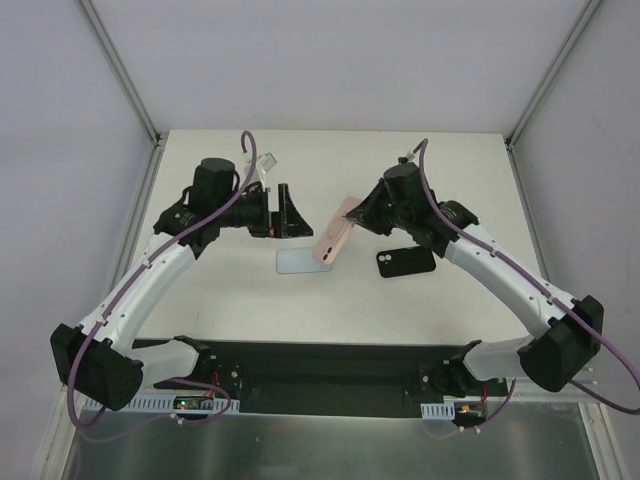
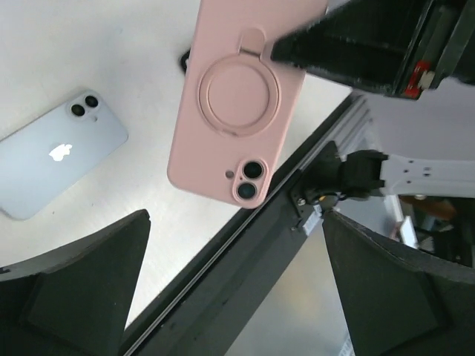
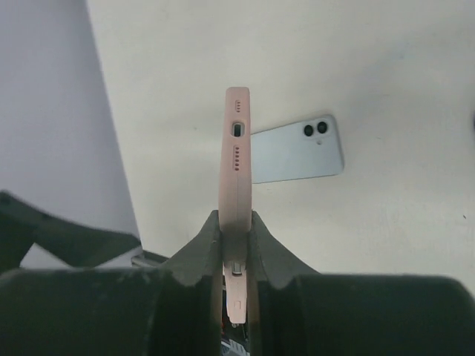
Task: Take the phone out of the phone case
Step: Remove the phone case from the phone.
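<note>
White walls stand around a pale surface [image 1: 230, 290], and both arms reach over the middle of it. The right claw [image 3: 236, 233] is shut tight on the pink case [image 2: 223, 141]. It pinches the two flat sides near the end with the charge hole. The case is up in the air and tilted, with its camera end pointing away from the claw.

The left claw [image 1: 275, 211] is wide open with nothing in it, just to the left of the case. A blue phone [image 1: 298, 262] lies flat, back up, on the surface below the hanging end. A black phone or case [image 1: 405, 262], I cannot tell which, lies to the right of it.

I cannot tell for sure if a phone sits inside the pink case.

What could go wrong? The pinch is only at one end, so a push or pull from the left claw could make the case twist or slip out. Then it would drop onto the blue phone. And if the left claw squeezes the whole case, any phone inside would stay stuck.
</note>
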Controlling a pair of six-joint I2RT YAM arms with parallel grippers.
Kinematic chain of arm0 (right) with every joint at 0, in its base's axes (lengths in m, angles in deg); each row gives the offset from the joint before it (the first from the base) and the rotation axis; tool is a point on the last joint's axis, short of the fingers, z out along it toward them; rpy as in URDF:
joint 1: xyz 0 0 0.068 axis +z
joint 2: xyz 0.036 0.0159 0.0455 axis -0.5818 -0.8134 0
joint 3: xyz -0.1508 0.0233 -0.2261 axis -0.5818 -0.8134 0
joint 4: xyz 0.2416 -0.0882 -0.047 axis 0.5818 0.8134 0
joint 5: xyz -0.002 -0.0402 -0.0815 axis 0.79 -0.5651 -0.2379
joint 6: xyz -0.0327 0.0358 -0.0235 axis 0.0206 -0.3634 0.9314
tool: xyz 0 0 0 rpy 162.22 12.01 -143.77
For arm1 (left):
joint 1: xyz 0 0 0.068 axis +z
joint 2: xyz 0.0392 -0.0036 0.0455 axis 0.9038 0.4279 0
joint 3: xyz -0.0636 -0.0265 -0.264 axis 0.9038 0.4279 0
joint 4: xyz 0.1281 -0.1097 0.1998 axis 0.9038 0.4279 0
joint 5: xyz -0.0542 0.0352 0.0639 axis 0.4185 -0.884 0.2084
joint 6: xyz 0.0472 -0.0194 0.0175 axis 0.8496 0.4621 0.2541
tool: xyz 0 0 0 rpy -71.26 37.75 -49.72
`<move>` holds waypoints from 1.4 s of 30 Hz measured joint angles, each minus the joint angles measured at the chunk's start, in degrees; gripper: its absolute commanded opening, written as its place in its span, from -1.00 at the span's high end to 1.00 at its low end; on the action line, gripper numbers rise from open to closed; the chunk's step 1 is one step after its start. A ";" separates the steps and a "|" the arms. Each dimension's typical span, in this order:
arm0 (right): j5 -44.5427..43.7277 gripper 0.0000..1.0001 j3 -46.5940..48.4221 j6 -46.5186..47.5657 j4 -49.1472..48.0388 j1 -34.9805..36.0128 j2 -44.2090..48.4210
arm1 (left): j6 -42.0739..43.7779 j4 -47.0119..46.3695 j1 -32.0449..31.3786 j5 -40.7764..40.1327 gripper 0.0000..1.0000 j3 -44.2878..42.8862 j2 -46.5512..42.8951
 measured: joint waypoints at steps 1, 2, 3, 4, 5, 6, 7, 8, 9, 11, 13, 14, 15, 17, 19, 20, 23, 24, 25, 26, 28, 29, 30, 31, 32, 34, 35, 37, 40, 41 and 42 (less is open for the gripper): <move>-1.66 0.97 1.40 -0.81 2.43 -0.04 -1.44 | 0.76 1.42 -2.10 -3.02 -0.98 -0.22 -0.02; -2.78 0.97 2.64 -1.70 4.37 -0.04 -2.73 | 1.29 2.47 -4.11 -6.19 -0.98 -0.31 -0.02; -3.98 0.97 4.26 -2.78 6.86 -0.02 -4.35 | 1.73 3.43 -6.23 -9.05 -0.98 -0.44 -0.02; -4.96 0.97 5.95 -3.82 9.29 -0.02 -6.03 | 2.19 4.17 -7.85 -11.41 -0.98 -0.57 0.00; -5.57 0.97 7.67 -4.87 11.76 0.00 -7.65 | 2.58 5.18 -9.75 -13.57 -0.98 -0.94 0.09; -6.43 0.97 9.88 -6.14 14.75 0.02 -9.60 | 3.26 6.21 -12.13 -16.39 -0.98 -1.62 0.46; -6.88 0.97 11.91 -7.23 17.62 0.02 -11.26 | 4.13 6.95 -14.40 -19.10 -0.98 -2.45 0.98; -7.10 0.97 14.43 -8.11 20.85 0.02 -13.14 | 4.61 7.52 -16.20 -20.59 -0.98 -3.28 1.68; -7.37 0.97 16.98 -8.98 23.91 0.02 -14.93 | 5.62 8.15 -18.84 -23.39 -0.98 -4.61 2.93; -7.48 0.97 21.09 -10.21 28.46 0.02 -17.64 | 7.23 8.85 -22.88 -26.97 -0.98 -6.62 5.31; -7.21 0.97 23.85 -11.15 31.69 0.02 -19.32 | 8.72 9.35 -25.46 -29.07 -0.98 -8.13 7.50; -6.97 0.97 24.30 -11.56 32.74 0.02 -19.56 | 9.60 9.77 -26.77 -30.03 -0.98 -9.01 8.72; -6.64 0.97 24.37 -11.89 33.68 0.02 -19.58 | 10.47 9.97 -27.91 -31.08 -0.97 -9.86 10.01; -5.90 0.97 24.37 -12.24 35.69 0.02 -19.58 | 11.96 10.95 -29.33 -33.33 -0.92 -11.28 11.93; -4.94 0.97 24.37 -12.41 37.18 0.02 -19.63 | 13.27 11.19 -30.42 -35.54 -0.86 -12.39 13.64; -4.55 0.97 24.37 -12.41 37.57 0.02 -19.63 | 13.90 11.34 -30.88 -36.83 -0.81 -12.76 14.32; -3.17 0.97 24.37 -12.68 38.62 -0.04 -19.63 | 15.52 12.02 -32.02 -40.04 -0.71 -13.75 16.02; -2.62 0.97 24.37 -12.85 38.93 -0.04 -19.63 | 16.02 12.07 -32.37 -41.09 -0.68 -14.08 16.61; -2.08 0.97 24.37 -12.96 39.19 -0.07 -19.63 | 16.33 12.07 -32.81 -42.03 -0.65 -14.34 17.09; -1.25 0.97 24.41 -13.11 39.54 -0.17 -19.63 | 16.65 12.04 -33.42 -42.86 -0.63 -14.43 17.46; 0.68 0.97 24.46 -13.33 40.17 -0.50 -19.63 | 17.31 12.09 -34.56 -44.15 -0.54 -14.45 17.84; 1.62 0.97 24.46 -13.40 40.44 -0.72 -19.63 | 17.53 12.09 -35.15 -44.65 -0.49 -14.45 17.92; 2.45 0.97 24.46 -13.49 40.61 -0.96 -19.63 | 17.70 12.09 -35.58 -45.29 -0.40 -14.43 17.97; 3.19 0.97 24.46 -13.57 40.76 -1.25 -19.63 | 17.84 12.07 -36.17 -45.90 -0.35 -14.43 17.97; 3.85 0.97 24.46 -13.68 40.89 -1.51 -19.63 | 17.94 12.07 -36.52 -46.34 -0.29 -14.43 17.97; 4.90 0.97 24.46 -13.90 41.07 -2.03 -19.63 | 18.16 12.04 -36.87 -46.95 -0.15 -14.43 18.01; 5.55 0.97 24.46 -13.97 41.16 -2.36 -19.63 | 18.27 12.04 -37.07 -47.21 -0.13 -14.43 18.05; 6.71 0.97 24.46 -14.03 41.27 -2.93 -19.63 | 18.38 12.02 -37.20 -47.45 -0.15 -14.43 18.16; 8.35 0.97 24.46 -14.03 41.31 -3.58 -19.63 | 18.80 12.02 -37.27 -47.91 -0.25 -14.43 18.62; 8.74 0.97 24.46 -14.03 41.31 -3.72 -19.63 | 18.93 12.02 -37.33 -48.06 -0.29 -14.43 18.84; 8.96 0.97 24.46 -14.03 41.31 -3.82 -19.63 | 19.08 12.02 -37.51 -48.46 -0.29 -14.43 19.17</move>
